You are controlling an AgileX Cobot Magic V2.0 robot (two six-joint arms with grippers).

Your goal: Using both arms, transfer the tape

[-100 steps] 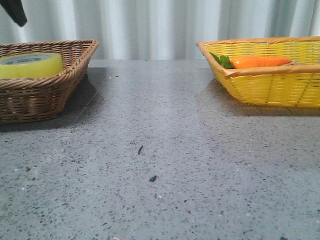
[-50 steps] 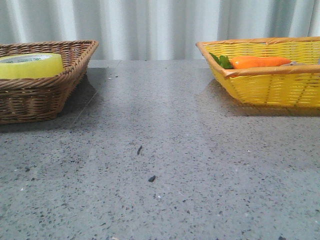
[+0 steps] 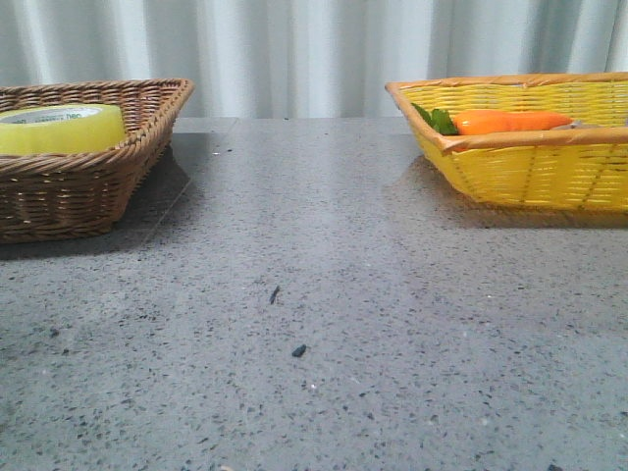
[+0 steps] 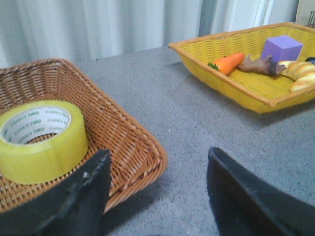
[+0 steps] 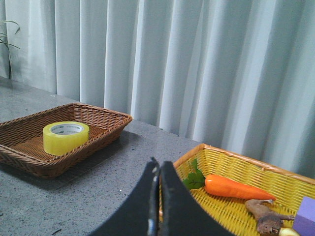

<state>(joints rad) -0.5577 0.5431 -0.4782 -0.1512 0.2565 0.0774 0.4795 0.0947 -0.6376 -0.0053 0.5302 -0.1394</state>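
Observation:
The yellow tape roll (image 3: 61, 128) with a white core and green print lies flat in the brown wicker basket (image 3: 88, 186) at the table's left. It also shows in the left wrist view (image 4: 42, 140) and in the right wrist view (image 5: 65, 137). My left gripper (image 4: 157, 162) is open and empty, above the basket's near corner, apart from the tape. My right gripper (image 5: 160, 169) is shut and empty, high above the near rim of the yellow basket (image 5: 231, 162). Neither gripper shows in the front view.
The yellow basket (image 3: 530, 172) at the right holds an orange carrot (image 3: 510, 122) with green leaves, a brown root, a purple block (image 4: 280, 48) and a bread loaf. Grey speckled table (image 3: 314, 324) lies between the baskets. A white curtain hangs behind.
A black arm part seen at the front view's top left earlier has left that view. The tape and baskets have not moved.

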